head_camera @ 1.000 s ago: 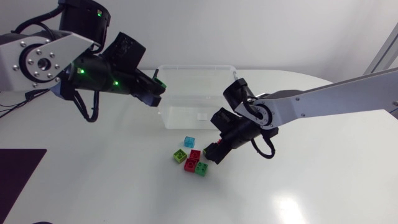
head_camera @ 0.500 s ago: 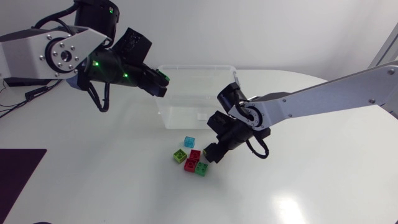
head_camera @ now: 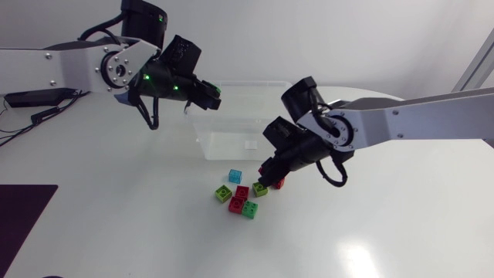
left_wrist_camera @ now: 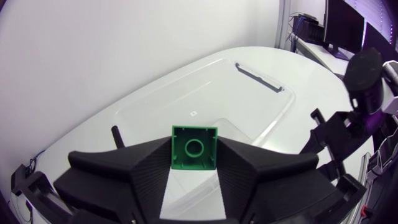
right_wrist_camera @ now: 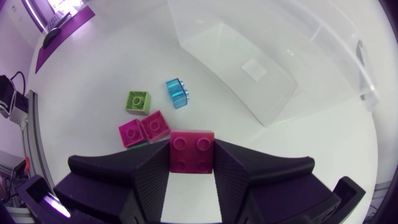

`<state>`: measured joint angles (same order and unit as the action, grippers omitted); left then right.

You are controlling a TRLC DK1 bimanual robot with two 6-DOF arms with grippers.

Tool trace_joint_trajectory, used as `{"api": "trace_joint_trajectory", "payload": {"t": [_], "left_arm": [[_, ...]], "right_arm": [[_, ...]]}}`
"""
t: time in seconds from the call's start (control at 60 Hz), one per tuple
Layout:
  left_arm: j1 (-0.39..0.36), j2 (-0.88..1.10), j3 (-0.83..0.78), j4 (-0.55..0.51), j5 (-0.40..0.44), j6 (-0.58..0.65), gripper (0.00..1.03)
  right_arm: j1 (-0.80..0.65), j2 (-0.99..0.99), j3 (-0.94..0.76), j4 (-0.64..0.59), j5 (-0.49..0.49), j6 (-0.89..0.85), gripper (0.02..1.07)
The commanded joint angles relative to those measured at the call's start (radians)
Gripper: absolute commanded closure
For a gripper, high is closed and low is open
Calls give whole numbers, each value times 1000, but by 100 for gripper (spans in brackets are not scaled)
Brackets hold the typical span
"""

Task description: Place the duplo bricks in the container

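Duplo bricks show in three places: one in each claw and a loose cluster on the white table [head_camera: 116,224]. At the far left a dark mat [head_camera: 23,212] lies on the table's corner. My left arm [head_camera: 69,69] extends in from that side. The left gripper [head_camera: 213,97] hangs over the left end of the clear container [head_camera: 247,83], clenched on a green brick [left_wrist_camera: 194,147]. Both fingers pinch the brick, and its hollow underside faces the wrist camera. The container stands upright at the table's rear middle, with a small white patch [head_camera: 249,144] showing through it. The cluster sits near the container's front wall. A lime brick [head_camera: 223,194] is at its left and a light blue brick [head_camera: 235,176] lies nearest the container. Two red bricks [head_camera: 241,191] touch each other, with a darker green brick [head_camera: 249,208] against the front one. An olive-green brick [head_camera: 260,189] is at the cluster's right. Just beside that one, the right gripper [head_camera: 270,176] is above the table. It grasps a red brick [right_wrist_camera: 192,151] between its two fingers, studs toward the wrist camera. My right arm [head_camera: 417,120] stretches away to the right edge.
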<state>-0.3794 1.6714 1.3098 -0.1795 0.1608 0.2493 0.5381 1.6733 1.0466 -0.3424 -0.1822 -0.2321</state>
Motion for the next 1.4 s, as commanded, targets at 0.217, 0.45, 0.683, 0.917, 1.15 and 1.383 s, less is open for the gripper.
{"api": "trace_joint_trajectory", "payload": {"t": [0.217,0.45,0.683,0.917,1.15,1.383], "left_arm": [[-3,149,103,52,6,-27,31],[-4,126,97,34,3,-25,7],[-10,-59,22,-86,3,-18,7],[-61,-167,-76,-195,3,5,7],[-115,-203,-262,-186,3,30,7],[-125,-214,-379,-138,3,47,7]], "right_arm": [[6,-156,-23,-81,24,31,77],[-40,-210,78,-144,27,37,76],[-78,-150,250,-185,27,48,76],[-79,-66,348,-184,32,74,75],[-116,43,443,-176,36,80,74],[-136,131,515,-175,38,82,74]]}}
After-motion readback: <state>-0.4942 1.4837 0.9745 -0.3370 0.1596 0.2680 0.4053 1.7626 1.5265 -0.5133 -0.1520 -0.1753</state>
